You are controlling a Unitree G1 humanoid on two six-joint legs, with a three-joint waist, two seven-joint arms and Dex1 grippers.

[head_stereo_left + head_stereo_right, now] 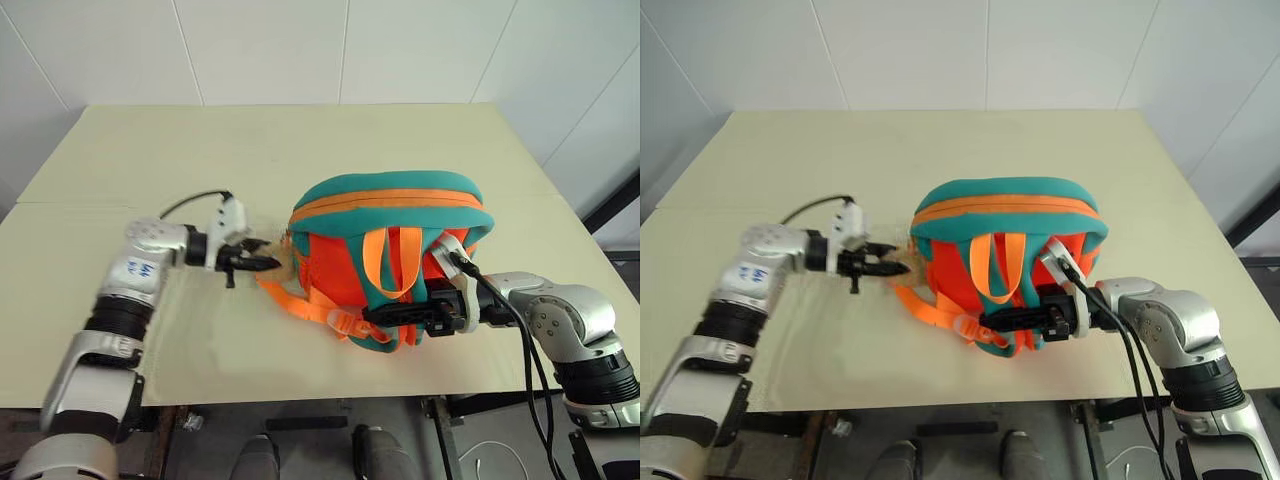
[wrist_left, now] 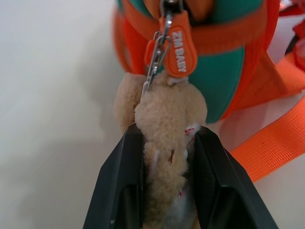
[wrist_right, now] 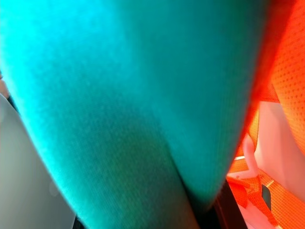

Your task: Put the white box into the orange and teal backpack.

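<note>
A pale, cream-coloured table [image 1: 200, 370] seen from above, with white wall panels behind it. Near the middle of the tabletop, slightly toward three o'clock, the orange and teal backpack [image 1: 390, 215] lies with its orange mesh back panel and straps facing the camera and its teal, orange-trimmed upper edge toward twelve o'clock. Loose orange webbing straps [image 1: 310, 305] trail from its lower edge toward seven o'clock across the table.

The left gripper [image 1: 258, 262] reaches in from nine o'clock, pointing toward the side of the backpack. Its two black fingers [image 2: 119, 181] are closed on the tan plush charm [image 2: 167, 124] — the wrist view shows the fuzzy toy pinched between the pads, hanging by a metal clip from an orange zipper pull [image 2: 178, 47] with white lettering on the bag's teal side.

The right gripper [image 1: 385, 315] comes in from four o'clock and lies level along the lower edge of the backpack, at about six o'clock of the bag. Its fingers are closed, clamped on the teal edge and strap of the bag there; its wrist view is pressed against teal fabric [image 3: 119, 95], with orange mesh and webbing [image 3: 281, 71] at one side.

The white box is not visible on the table; whether it is inside the backpack cannot be told.
</note>
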